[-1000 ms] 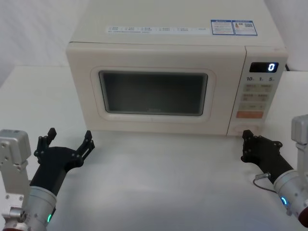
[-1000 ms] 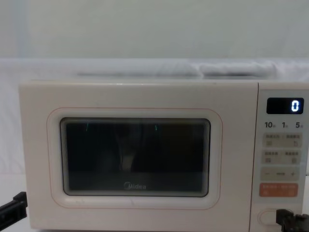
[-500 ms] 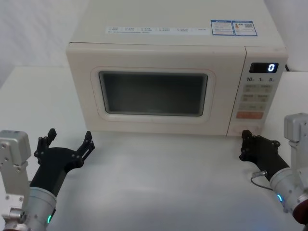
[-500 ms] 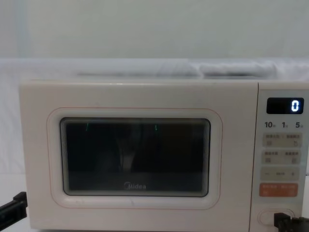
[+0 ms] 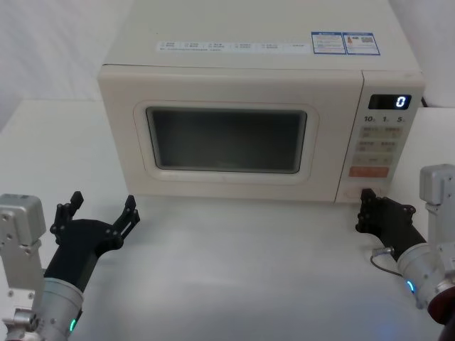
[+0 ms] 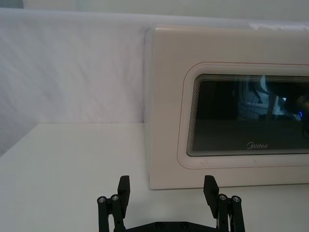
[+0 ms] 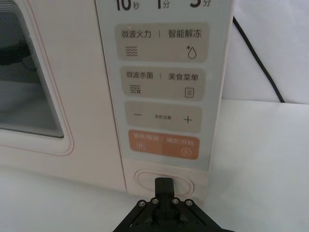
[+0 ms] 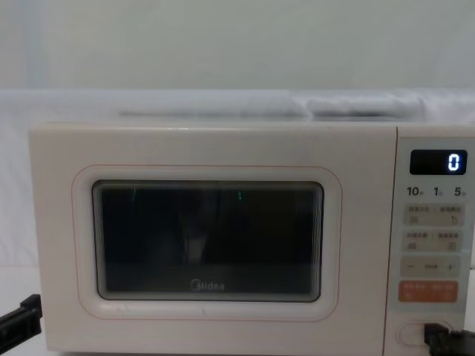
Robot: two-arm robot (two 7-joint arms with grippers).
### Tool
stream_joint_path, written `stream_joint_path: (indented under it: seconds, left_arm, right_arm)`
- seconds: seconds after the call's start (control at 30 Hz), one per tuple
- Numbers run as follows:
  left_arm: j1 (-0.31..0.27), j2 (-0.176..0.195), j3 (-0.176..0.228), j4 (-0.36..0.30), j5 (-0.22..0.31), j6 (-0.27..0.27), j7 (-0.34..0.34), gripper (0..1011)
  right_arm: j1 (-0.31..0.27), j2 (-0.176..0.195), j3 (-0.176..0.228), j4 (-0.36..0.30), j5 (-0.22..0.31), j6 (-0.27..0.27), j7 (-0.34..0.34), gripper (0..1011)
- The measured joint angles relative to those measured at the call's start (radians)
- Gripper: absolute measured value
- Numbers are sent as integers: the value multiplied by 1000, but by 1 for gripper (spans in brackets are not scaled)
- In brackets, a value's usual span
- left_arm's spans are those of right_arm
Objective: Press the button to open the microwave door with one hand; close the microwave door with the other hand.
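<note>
The cream microwave door with its dark window is shut flush; it also shows as the door and the door. The wide cream button sits at the bottom of the control panel, under the orange button. My right gripper is shut, its joined tips right in front of the button's middle; whether they touch it I cannot tell. The same right gripper sits at the microwave's lower right corner, beside the button. My left gripper rests open, low at the front left, short of the door.
The microwave stands on a white table against a white backdrop. A black power cable runs behind its right side. The display reads 0.
The right gripper has crept forward and up toward the button. The left gripper and the door have not moved.
</note>
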Motion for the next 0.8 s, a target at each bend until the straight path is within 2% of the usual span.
stream_joint_path:
  seconds: [0.8]
  left_arm:
    - [0,0,0,0,0,0,0,1001]
  right_arm:
    - [20,-29,7,35,-23,-7,-14,0]
